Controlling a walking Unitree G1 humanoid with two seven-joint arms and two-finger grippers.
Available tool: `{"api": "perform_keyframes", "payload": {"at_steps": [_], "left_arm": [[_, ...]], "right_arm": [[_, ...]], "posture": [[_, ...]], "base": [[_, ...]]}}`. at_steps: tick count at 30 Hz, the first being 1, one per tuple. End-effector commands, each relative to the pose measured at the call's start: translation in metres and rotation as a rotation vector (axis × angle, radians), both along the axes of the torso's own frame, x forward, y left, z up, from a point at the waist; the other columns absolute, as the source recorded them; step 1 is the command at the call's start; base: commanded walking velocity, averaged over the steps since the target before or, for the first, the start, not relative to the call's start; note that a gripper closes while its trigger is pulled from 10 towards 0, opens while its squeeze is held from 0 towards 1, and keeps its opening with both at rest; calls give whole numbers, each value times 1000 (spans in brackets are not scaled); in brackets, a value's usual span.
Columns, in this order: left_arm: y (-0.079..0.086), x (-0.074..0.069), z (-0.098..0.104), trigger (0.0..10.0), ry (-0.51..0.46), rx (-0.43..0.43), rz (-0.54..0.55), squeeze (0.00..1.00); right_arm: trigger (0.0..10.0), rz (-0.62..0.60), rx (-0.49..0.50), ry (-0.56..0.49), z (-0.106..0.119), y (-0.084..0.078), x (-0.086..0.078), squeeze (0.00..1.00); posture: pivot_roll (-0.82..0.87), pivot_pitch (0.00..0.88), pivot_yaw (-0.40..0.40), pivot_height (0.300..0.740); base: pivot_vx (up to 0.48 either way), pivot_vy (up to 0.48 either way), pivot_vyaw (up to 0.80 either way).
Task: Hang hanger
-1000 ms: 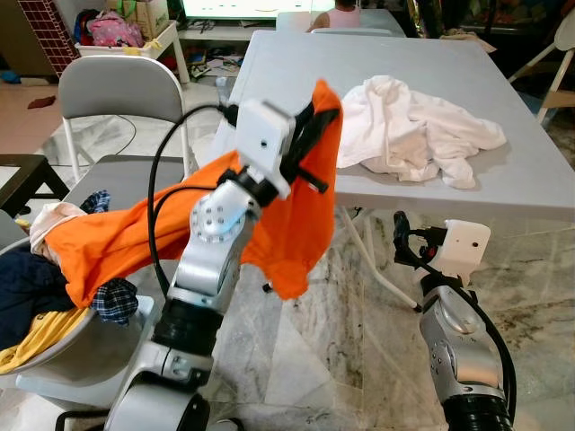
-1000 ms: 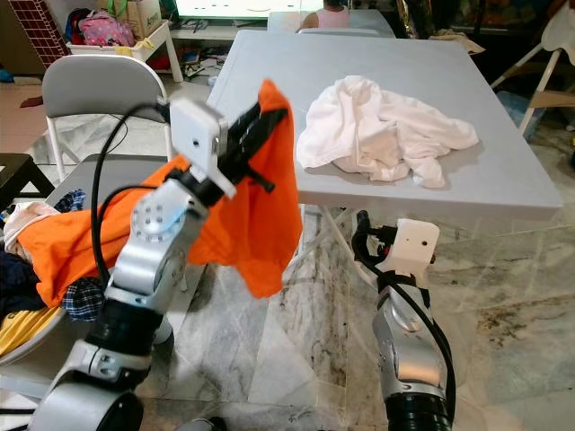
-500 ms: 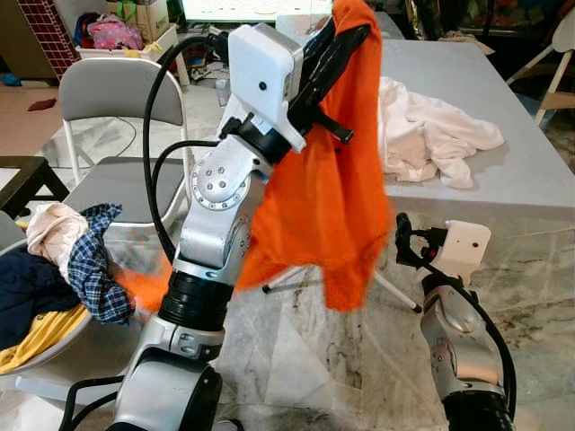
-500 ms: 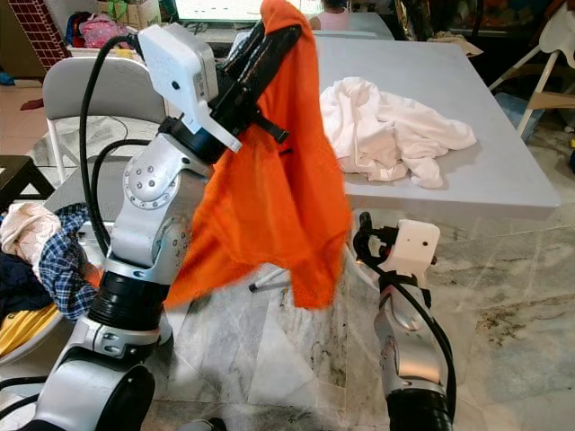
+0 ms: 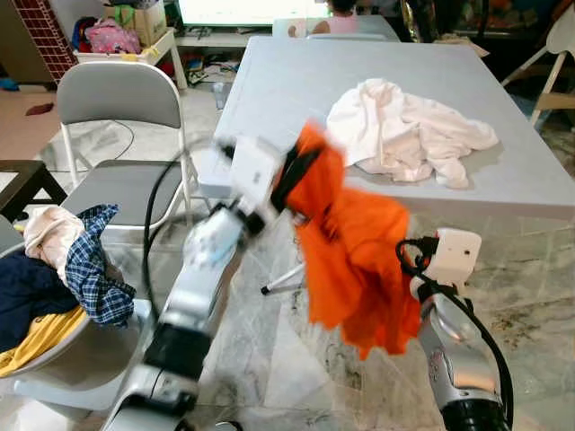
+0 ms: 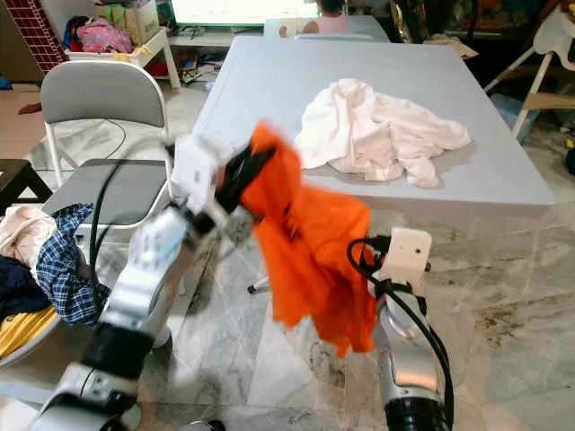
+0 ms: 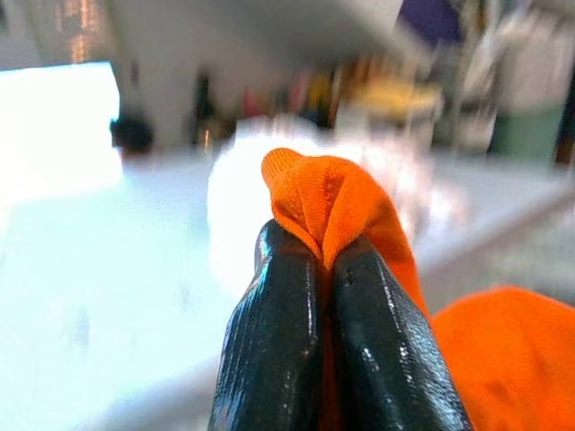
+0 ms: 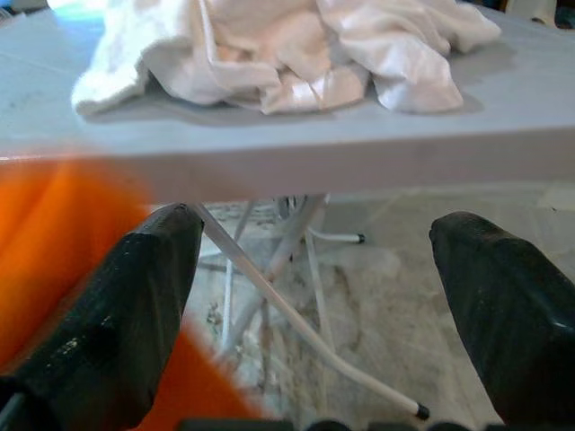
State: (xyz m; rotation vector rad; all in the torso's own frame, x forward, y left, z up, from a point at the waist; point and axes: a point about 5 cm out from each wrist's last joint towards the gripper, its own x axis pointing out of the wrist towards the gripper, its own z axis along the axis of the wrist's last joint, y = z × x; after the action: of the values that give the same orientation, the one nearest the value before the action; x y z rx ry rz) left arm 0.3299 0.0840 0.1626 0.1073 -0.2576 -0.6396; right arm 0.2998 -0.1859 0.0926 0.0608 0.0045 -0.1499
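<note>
Swinging down from its raised position of half a second ago, the left gripper (image 5: 289,177) is now carrying the orange shirt (image 5: 353,260) low, just in front of the grey table (image 5: 296,81), its arm blurred with motion. Its fingers (image 7: 274,350) are pinched tight on a fold of the cloth. The right gripper (image 8: 314,337) is waiting beside the dangling shirt with fingers spread wide, gripping nothing. I'm seeing no hanger anywhere. A white garment (image 5: 409,130) is lying on the table and a laundry pile (image 5: 54,269) sits at the left. Judging by this, the shirt is being lowered toward the right gripper, still hanging.
</note>
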Motion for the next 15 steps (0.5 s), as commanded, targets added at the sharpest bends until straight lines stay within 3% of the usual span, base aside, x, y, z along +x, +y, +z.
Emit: {"api": "perform_keyframes", "payload": {"at_steps": [1, 7, 12, 15], "left_arm": [[9, -3, -19, 10000, 29, 65, 41, 0], [21, -23, -63, 10000, 138, 165, 61, 0], [21, -28, -69, 10000, 138, 200, 14, 0], [18, -28, -70, 10000, 140, 268, -53, 0]], "right_arm": [[10000, 1, -8, -7, 2, 0, -1, 0], [10000, -5, -13, 4, 0, 0, -4, 0], [10000, -15, -14, -1, 2, -4, -5, 0], [10000, -20, -13, -4, 4, -7, -4, 0]], "posture": [[26, 125, 18, 740], [28, 140, 13, 740], [30, 147, 11, 740], [24, 150, 15, 740]], "base": [[0, 0, 0], [0, 0, 0], [0, 0, 0], [0, 0, 0]]}}
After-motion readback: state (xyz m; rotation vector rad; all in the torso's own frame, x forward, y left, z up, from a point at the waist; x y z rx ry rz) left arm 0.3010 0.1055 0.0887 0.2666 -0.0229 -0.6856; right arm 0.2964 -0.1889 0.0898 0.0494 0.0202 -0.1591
